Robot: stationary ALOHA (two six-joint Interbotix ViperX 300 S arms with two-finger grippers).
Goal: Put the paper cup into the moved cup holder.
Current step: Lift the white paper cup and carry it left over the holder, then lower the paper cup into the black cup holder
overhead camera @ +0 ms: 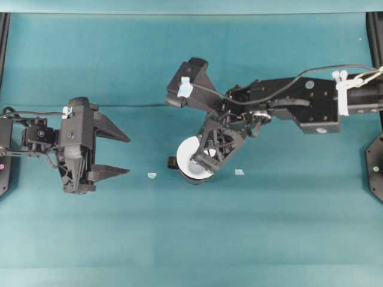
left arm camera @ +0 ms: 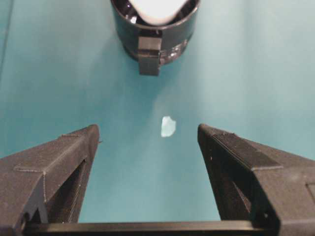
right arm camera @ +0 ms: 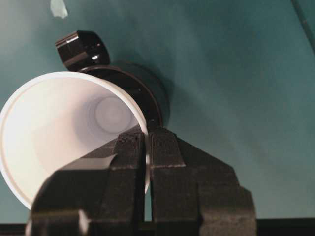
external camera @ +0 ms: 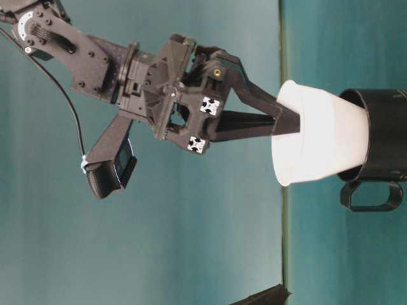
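Observation:
The white paper cup (overhead camera: 190, 154) hangs with its base inside the mouth of the glossy black cup holder (overhead camera: 192, 177), most of it still sticking out. The table-level view shows the cup (external camera: 321, 136) entering the holder (external camera: 385, 136). My right gripper (overhead camera: 204, 160) is shut on the cup's rim, one finger inside and one outside; in the right wrist view the gripper (right arm camera: 146, 135) pinches the cup (right arm camera: 59, 128) wall above the holder (right arm camera: 147, 93). My left gripper (overhead camera: 119, 152) is open and empty, left of the holder (left arm camera: 155, 32), whose tab handle (left arm camera: 149, 54) faces it.
A pale scrap (overhead camera: 151, 175) lies on the teal cloth between my left gripper and the holder, and also shows in the left wrist view (left arm camera: 168, 126). Another scrap (overhead camera: 239, 172) lies right of the holder. Black frame posts stand at the table's left and right edges.

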